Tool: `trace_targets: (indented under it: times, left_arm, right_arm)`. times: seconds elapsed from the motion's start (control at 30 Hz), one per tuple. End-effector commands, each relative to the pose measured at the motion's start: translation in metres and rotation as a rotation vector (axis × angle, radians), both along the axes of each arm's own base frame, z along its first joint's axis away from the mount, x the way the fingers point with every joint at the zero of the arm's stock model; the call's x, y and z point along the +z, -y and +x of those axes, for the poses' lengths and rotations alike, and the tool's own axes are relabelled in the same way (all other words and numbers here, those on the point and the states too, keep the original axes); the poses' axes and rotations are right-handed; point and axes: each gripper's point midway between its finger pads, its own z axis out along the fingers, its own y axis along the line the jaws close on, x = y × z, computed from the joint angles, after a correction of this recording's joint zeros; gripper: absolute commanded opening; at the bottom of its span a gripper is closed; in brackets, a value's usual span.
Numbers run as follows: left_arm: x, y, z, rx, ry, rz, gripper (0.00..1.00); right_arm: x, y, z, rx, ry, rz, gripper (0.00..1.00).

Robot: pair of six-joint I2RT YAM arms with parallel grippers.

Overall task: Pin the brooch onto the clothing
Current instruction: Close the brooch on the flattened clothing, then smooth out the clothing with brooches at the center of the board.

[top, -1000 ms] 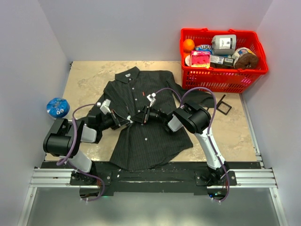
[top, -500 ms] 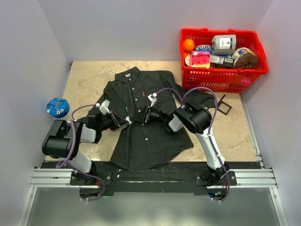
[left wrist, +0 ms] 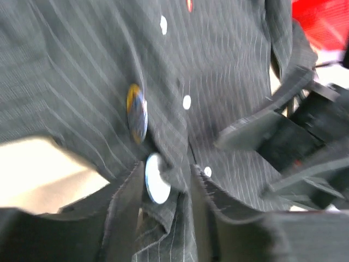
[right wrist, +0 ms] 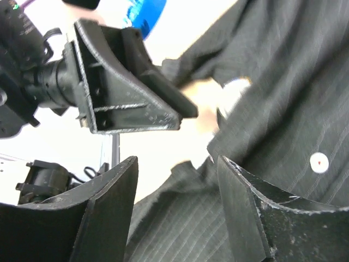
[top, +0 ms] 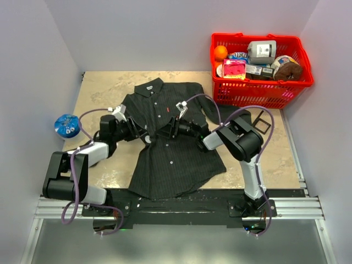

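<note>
The clothing (top: pixel 176 159), a dark pinstriped shirt with pale buttons, lies spread on the table. In the left wrist view the brooch (left wrist: pixel 136 113), a round badge with a yellow and blue face, sits on the shirt front (left wrist: pixel 82 65) to the left of the button line. A pale round disc (left wrist: pixel 157 179) shows just below it at a fold of fabric. My left gripper (left wrist: pixel 166 172) (top: pixel 144 136) stands open around that fold. My right gripper (right wrist: pixel 177 164) (top: pixel 169 132) faces it, open over the shirt, holding nothing.
A red basket (top: pixel 297 82) full of groceries stands at the back right. A blue round object (top: pixel 67 125) lies at the table's left edge, and a small black square frame (top: pixel 261 124) to the right of the shirt. Pale walls close in three sides.
Both grippers have opened; the left one was shut a second ago. Both arms have shifted a little away from their bases, and the left arm now stretches further out.
</note>
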Motion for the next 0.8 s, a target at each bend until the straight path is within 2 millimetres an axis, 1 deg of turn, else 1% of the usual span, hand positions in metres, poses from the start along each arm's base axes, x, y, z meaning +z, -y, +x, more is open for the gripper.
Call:
trace_targets:
  times: [0.0,0.03,0.07,0.1,0.13,0.17,0.2,0.23,0.27,0.3,0.33,0.37,0.4,0.43,0.47,0.5,0.57,0.6,0.7,0.77]
  left_arm:
    - [0.016,-0.028,0.01,0.047,0.023,0.139,0.57]
    - [0.017,-0.033,0.012,0.062,0.023,0.157,0.61]
    - [0.02,-0.04,0.016,0.079,0.027,0.17,0.65]
    - [0.016,-0.045,0.012,0.078,-0.001,0.197,0.69]
    - [0.017,-0.051,0.013,0.091,-0.009,0.215,0.71]
    - [0.023,-0.058,0.019,0.108,-0.004,0.228,0.73]
    - [0.021,-0.062,0.017,0.101,-0.02,0.254,0.75]
    - [0.018,-0.068,0.014,0.106,-0.048,0.282,0.76]
    - [0.028,-0.071,0.021,0.11,-0.03,0.309,0.77]
    - [0.023,-0.078,0.018,0.091,-0.051,0.366,0.78]
    - [0.024,-0.087,0.021,0.108,-0.055,0.42,0.78]
    - [0.032,-0.093,0.025,0.109,-0.063,0.46,0.78]
    - [0.03,-0.1,0.028,0.095,-0.065,0.515,0.79]
    - [0.031,-0.108,0.031,0.114,-0.072,0.561,0.79]
    - [0.035,-0.113,0.034,0.114,-0.074,0.591,0.78]
    - [0.028,-0.117,0.035,0.098,-0.093,0.626,0.78]
    - [0.026,-0.125,0.038,0.094,-0.123,0.674,0.78]
    - [0.016,-0.126,0.036,0.076,-0.158,0.69,0.77]
    - [0.003,-0.131,0.033,0.06,-0.199,0.719,0.74]
    - [-0.002,-0.131,0.031,0.051,-0.21,0.726,0.73]
  right_arm:
    - [0.025,0.008,0.009,-0.044,0.147,-0.085,0.65]
    - [0.033,0.01,0.009,-0.048,0.165,-0.094,0.66]
    - [0.035,0.011,0.009,-0.051,0.186,-0.108,0.66]
    - [0.032,0.012,0.008,-0.05,0.174,-0.124,0.66]
    - [0.04,0.013,0.007,-0.052,0.188,-0.122,0.66]
    - [0.04,0.014,0.007,-0.055,0.19,-0.132,0.66]
    - [0.036,0.016,0.007,-0.061,0.17,-0.16,0.66]
    - [0.042,0.018,0.008,-0.069,0.186,-0.166,0.66]
    - [0.042,0.02,0.009,-0.073,0.208,-0.188,0.66]
    - [0.036,0.022,0.006,-0.074,0.19,-0.223,0.66]
    - [0.037,0.025,0.008,-0.092,0.199,-0.241,0.66]
    - [0.042,0.029,0.009,-0.098,0.23,-0.254,0.66]
    - [0.036,0.032,0.006,-0.098,0.221,-0.281,0.66]
    - [0.036,0.034,0.006,-0.104,0.227,-0.292,0.66]
    - [0.039,0.035,0.006,-0.106,0.241,-0.297,0.66]
    - [0.035,0.038,0.004,-0.105,0.234,-0.306,0.66]
    - [0.035,0.038,0.002,-0.098,0.231,-0.303,0.66]
    - [0.035,0.038,0.0,-0.095,0.23,-0.3,0.66]
    - [0.034,0.038,-0.004,-0.094,0.217,-0.286,0.66]
    - [0.035,0.038,-0.005,-0.091,0.209,-0.28,0.66]
